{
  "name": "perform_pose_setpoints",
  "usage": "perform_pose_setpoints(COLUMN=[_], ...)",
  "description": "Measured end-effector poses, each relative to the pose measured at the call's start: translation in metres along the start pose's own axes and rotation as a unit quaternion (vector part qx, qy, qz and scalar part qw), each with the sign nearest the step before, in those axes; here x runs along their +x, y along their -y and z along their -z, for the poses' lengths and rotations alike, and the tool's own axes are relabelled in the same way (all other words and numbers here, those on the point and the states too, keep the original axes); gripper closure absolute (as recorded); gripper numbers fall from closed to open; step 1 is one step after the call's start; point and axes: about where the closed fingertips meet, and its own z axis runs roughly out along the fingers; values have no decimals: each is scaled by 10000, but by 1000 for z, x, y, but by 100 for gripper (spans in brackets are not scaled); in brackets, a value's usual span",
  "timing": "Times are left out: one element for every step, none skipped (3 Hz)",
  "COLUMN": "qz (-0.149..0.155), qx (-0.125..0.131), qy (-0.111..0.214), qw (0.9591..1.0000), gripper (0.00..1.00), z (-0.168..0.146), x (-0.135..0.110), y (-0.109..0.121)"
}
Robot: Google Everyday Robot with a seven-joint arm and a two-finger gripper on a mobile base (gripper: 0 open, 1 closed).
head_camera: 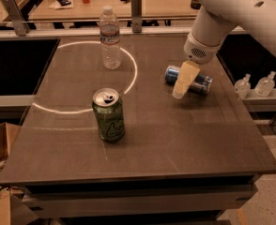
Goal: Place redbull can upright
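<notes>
The gripper (179,91) hangs over the middle of the redbull can (203,83), which lies on its side at the right rear of the table (185,144). The green can (108,115) at front left and the water bottle (110,39) at rear left both stand well apart from it. Bare tabletop lies open in front of the redbull can and to its left.

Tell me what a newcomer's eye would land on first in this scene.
The big white arm reaches in from the upper right, its gripper down over the middle of the redbull can, which lies on its side at the right of the table. Next come the green can, upright left of centre, and the water bottle, upright behind it inside a pale ring on the tabletop.
</notes>
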Motion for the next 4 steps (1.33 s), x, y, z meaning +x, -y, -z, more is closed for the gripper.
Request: perform_pose_setpoints(qz=[27,-10,-3,48], qx=[19,44,18,-14], qy=[-194,-369,-422,-454], qw=[9998,9993,9991,9990], gripper=[0,17,41,64], z=[-14,-22,-24,-25], x=[3,10,16,18], y=[3,11,12,9])
